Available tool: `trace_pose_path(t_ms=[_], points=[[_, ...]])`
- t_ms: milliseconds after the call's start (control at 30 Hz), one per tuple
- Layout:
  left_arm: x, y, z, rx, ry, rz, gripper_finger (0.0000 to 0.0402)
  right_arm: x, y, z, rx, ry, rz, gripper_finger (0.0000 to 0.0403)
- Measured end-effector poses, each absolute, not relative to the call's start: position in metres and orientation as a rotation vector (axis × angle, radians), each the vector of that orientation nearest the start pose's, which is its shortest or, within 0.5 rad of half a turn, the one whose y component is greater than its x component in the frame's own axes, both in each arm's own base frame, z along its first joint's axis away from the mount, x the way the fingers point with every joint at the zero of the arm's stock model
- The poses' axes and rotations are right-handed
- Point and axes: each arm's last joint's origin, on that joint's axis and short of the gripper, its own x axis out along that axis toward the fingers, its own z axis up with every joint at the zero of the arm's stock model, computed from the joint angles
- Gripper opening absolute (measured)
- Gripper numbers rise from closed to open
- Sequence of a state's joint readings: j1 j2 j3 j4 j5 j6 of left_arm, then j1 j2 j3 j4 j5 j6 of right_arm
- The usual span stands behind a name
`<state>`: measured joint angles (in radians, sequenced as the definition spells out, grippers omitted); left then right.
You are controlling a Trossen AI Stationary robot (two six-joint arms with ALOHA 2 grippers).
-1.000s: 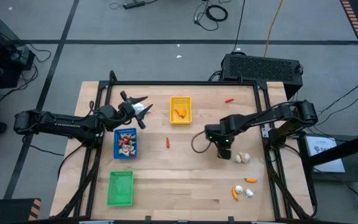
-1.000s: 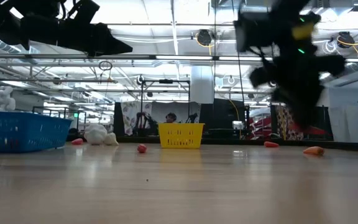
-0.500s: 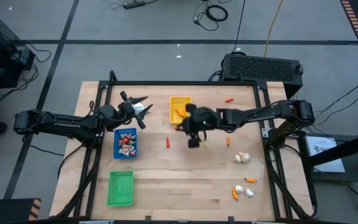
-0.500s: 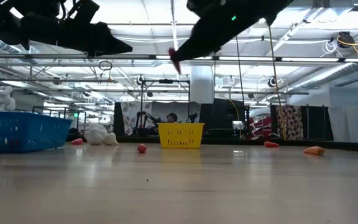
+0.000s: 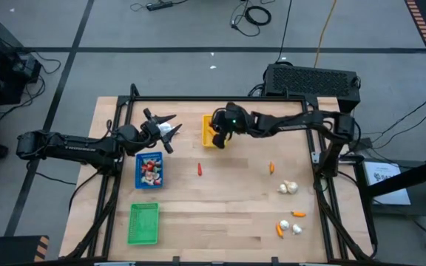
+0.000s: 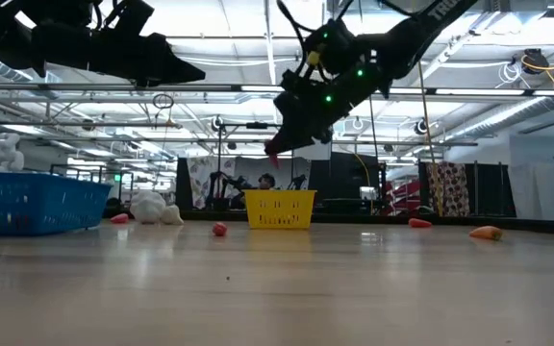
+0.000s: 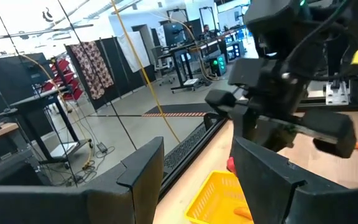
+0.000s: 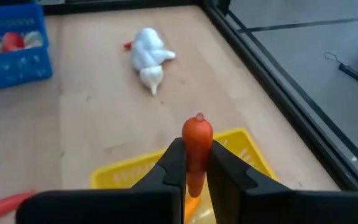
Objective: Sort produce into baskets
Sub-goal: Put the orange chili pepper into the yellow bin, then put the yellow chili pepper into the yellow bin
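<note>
My right gripper (image 8: pixel 196 155) hangs over the yellow tray (image 5: pixel 213 127) at the table's far middle, shut on a slim orange-red carrot piece (image 8: pixel 197 134). It also shows in the low view (image 6: pixel 282 144). The yellow tray holds orange pieces. My left gripper (image 5: pixel 167 125) is open and empty, above the table beyond the blue tray (image 5: pixel 149 169), which holds red-and-white pieces. A whitish garlic bulb (image 8: pixel 148 56) lies on the table near it. The green tray (image 5: pixel 143 223) sits at the near left. My right gripper pinches the carrot piece between its two fingers (image 8: pixel 174 163), across its length. The rounded end (image 8: pixel 197 126) sticks out past the fingertips. The fingers slant down from the table's right side. The piece is lifted clear, above the yellow tray.
Loose produce lies on the table: a red piece (image 5: pixel 200 169) at the middle, an orange piece (image 5: pixel 271 168), garlic bulbs (image 5: pixel 288 188), several small pieces (image 5: pixel 291 225) at the near right, and a red piece (image 5: pixel 273 118) at the far right.
My right gripper has gone from beside the garlic bulbs on the right toward the table's left and far edge, carrying the carrot piece, and now hangs over the yellow tray.
</note>
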<state>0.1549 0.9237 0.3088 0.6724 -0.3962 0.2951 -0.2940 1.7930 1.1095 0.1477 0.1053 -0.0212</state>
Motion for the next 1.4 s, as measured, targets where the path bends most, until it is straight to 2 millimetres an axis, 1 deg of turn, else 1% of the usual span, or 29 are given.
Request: trace_pose_path(t_ms=[233, 400, 600, 700, 867, 1067, 1133, 1233, 1300, 1400], points=[[0.186, 0.040, 0.227, 0.286, 0.026, 0.555, 0.0198, 0.369, -0.126, 0.202, 0.056, 0.540, -0.413, 0.0036], [0.186, 0.041, 0.227, 0.286, 0.026, 0.557, 0.0198, 0.368, -0.127, 0.201, 0.079, 0.540, -0.416, 0.0036], [0.186, 0.041, 0.227, 0.286, 0.026, 0.556, 0.0198, 0.369, -0.125, 0.201, 0.097, 0.539, -0.368, 0.0041], [0.186, 0.041, 0.227, 0.286, 0.026, 0.556, 0.0198, 0.368, -0.126, 0.200, 0.120, 0.546, -0.375, 0.0060], [0.186, 0.041, 0.227, 0.285, 0.026, 0.556, 0.0198, 0.365, -0.129, 0.198, 0.176, 0.565, -0.399, 0.0110], [0.186, 0.041, 0.227, 0.283, 0.025, 0.557, 0.0198, 0.364, -0.130, 0.198, 0.175, 0.566, -0.408, 0.0156], [0.186, 0.041, 0.227, 0.283, 0.026, 0.556, 0.0198, 0.364, -0.130, 0.201, 0.177, 0.561, -0.407, 0.0164], [0.186, 0.041, 0.227, 0.283, 0.026, 0.556, 0.0198, 0.366, -0.126, 0.215, 0.208, 0.547, -0.388, 0.0169], [0.186, 0.041, 0.227, 0.284, 0.027, 0.556, 0.0198, 0.370, -0.119, 0.228, 0.230, 0.540, -0.325, 0.0171], [0.186, 0.041, 0.227, 0.286, 0.028, 0.558, 0.0198, 0.377, -0.104, 0.242, 0.245, 0.570, -0.213, 0.0171]])
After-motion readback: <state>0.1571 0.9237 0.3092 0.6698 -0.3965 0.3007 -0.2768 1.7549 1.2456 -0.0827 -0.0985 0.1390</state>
